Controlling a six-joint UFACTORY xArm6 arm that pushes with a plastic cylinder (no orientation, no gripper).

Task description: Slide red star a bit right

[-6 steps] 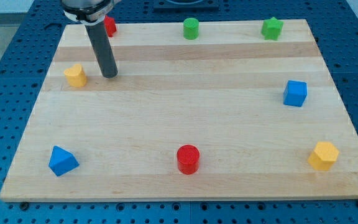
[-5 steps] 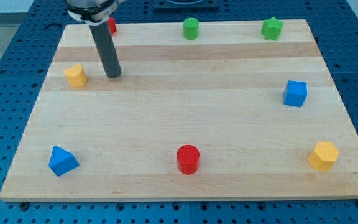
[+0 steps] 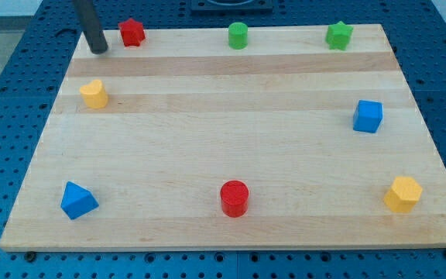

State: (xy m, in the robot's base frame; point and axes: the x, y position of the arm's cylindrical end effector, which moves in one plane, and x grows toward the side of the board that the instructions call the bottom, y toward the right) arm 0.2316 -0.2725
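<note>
The red star [image 3: 132, 32] sat at the upper left of the frame, near the top edge of the wooden board [image 3: 231, 147]. My tip [image 3: 97, 49] stood just to the star's left and a little lower, not touching it yet. A moment before, the tip was lower in the frame, to the right of the yellow block [image 3: 94, 93], and the rod hid most of the star. Then it went toward the top of the frame and over to the left, so the star showed all the way. I think that put the tip on the correct side to push the star right. The rod has no claw, so it held nothing. The green round block [image 3: 238, 36], green star [image 3: 338, 35], blue cube [image 3: 368, 116], red round block [image 3: 235, 198], blue triangle block [image 3: 77, 200] and other yellow block [image 3: 403, 194] had not moved.
</note>
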